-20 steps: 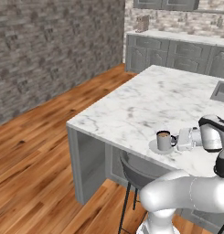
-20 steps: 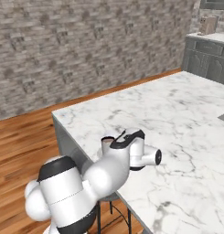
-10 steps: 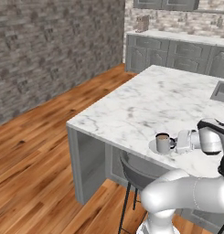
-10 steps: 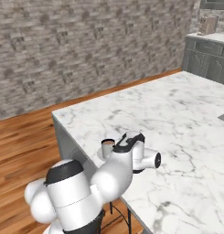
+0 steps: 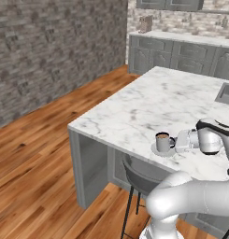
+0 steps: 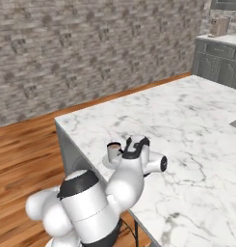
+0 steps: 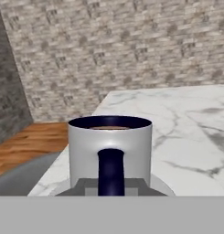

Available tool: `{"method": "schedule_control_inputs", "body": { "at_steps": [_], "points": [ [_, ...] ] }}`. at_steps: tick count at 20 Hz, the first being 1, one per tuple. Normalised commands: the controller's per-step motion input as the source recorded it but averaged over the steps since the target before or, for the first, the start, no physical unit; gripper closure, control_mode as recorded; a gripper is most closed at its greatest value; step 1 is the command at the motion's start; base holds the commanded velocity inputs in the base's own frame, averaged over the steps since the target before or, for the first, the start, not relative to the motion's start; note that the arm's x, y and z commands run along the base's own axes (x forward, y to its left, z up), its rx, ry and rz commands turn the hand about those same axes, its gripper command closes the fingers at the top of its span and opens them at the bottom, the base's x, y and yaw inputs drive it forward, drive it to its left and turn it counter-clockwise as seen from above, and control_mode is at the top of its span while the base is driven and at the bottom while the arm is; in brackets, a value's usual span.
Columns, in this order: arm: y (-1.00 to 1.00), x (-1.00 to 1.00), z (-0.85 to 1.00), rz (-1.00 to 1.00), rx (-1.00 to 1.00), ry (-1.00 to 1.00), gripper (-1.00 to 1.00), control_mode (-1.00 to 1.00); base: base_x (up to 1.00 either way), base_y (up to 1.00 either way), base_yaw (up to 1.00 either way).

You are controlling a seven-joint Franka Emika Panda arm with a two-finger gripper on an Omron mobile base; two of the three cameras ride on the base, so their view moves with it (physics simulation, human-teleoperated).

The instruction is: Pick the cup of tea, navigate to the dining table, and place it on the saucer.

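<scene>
White veined marble dining table (image 5: 148, 102) — small grey tea cup (image 5: 162, 141) on pale saucer (image 5: 158, 151); our gripper (image 5: 177, 141) clamped on dark handle (image 7: 110, 170) — next we release.

No lettering, label, brand mark or number is showing legibly anywhere in these views. The cup of tea (image 7: 110, 153) is presenting a plain grey wall and a dark handle with nothing printed on them, and the marble top of the dining table (image 5: 148, 105) is carrying only its grey veining. The small brown item standing on the far counter (image 5: 146, 23) is appearing too blurred for any marking to be read.
</scene>
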Motion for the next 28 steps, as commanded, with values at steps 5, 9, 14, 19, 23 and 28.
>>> {"method": "schedule_control_inputs", "body": {
  "at_steps": [5, 9, 14, 19, 23, 28],
  "points": [
    [0.00, 0.17, -0.28, 0.00, -0.01, 0.00, 1.00, -1.00, 0.00, 0.00, 0.00],
    [-0.02, 0.08, -0.21, 0.00, -0.01, 0.00, 1.00, -1.00, 0.00, 0.00, 0.00],
    [0.00, 0.05, -0.02, 0.00, 0.00, 0.00, 1.00, -1.00, 0.00, 0.00, 0.00],
    [0.00, 0.00, 0.11, 0.00, 0.00, 0.00, 1.00, -1.00, 0.00, 0.00, 0.00],
    [0.01, 0.00, 0.21, 0.00, -0.02, 0.00, 1.00, -1.00, 0.00, 0.00, 0.00],
    [0.08, -0.05, 0.16, 0.00, -0.07, 0.00, -1.00, -1.00, 0.00, 0.00, 0.00]
  ]
}}
